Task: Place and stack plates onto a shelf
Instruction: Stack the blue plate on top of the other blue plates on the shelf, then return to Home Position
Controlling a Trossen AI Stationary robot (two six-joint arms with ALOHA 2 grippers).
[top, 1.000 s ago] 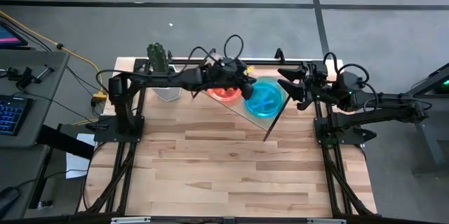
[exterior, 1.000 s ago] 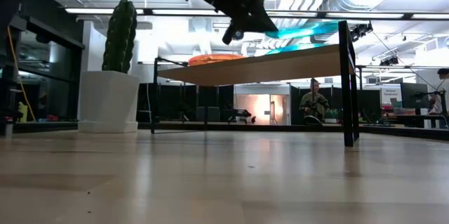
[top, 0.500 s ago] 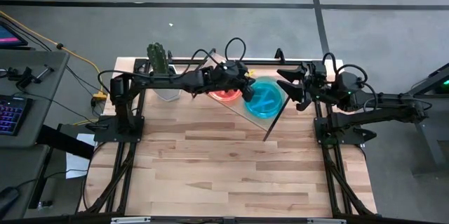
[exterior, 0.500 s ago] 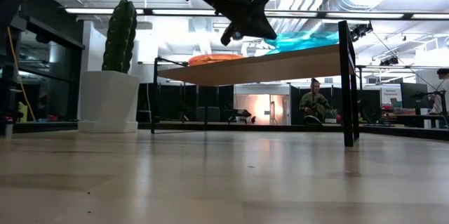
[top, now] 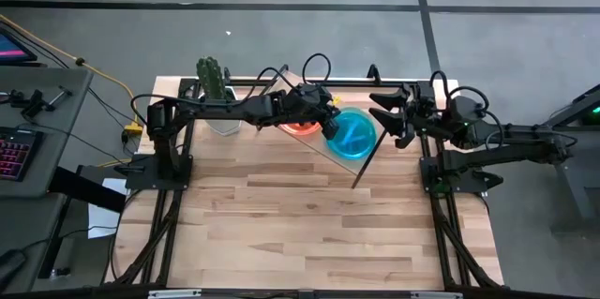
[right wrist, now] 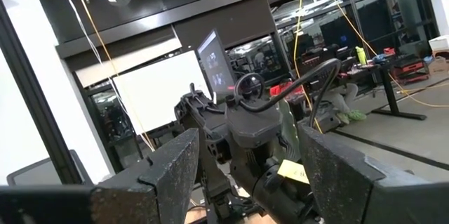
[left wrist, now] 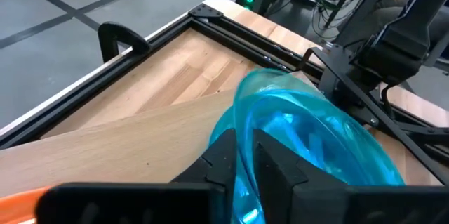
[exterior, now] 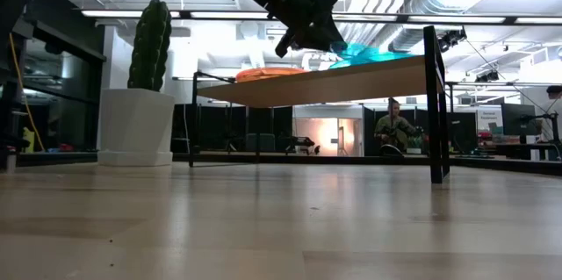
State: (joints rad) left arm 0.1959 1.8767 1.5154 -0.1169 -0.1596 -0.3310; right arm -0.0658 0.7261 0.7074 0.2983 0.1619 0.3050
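Observation:
The light-wood shelf (top: 330, 150) (exterior: 334, 82) stands at the table's far edge on black wire legs. A stack of orange-red plates (top: 299, 126) (exterior: 267, 74) lies flat on its left part. Teal-blue plates (top: 356, 134) (exterior: 371, 53) (left wrist: 316, 136) lie on its right part. My left gripper (top: 329, 125) (exterior: 300, 39) (left wrist: 250, 155) reaches over the orange stack and is just opening at the top teal plate's left side. My right gripper (top: 387, 117) (right wrist: 256, 182) waits open, just right of the shelf, holding nothing. My left gripper is letting go of the top teal plate's rim (left wrist: 244, 122) on the side nearest the orange stack, one finger (left wrist: 223, 152) on either face. The fingers come slanting down from the table's left. The plate sits low over the teal stack, its far side down on it.
A cactus in a white pot (top: 215, 93) (exterior: 144, 96) stands at the table's far left corner beside the shelf. The shelf's black front leg (exterior: 434, 109) rises near the right. Bare wooden tabletop (top: 309, 224) stretches in front of the shelf. A person shows far back in the room (exterior: 392, 127).
My left gripper has moved slightly down, carrying the teal plate. The plate, held tilted and raised above the shelf a second ago, has come down almost flat over the teal stack.

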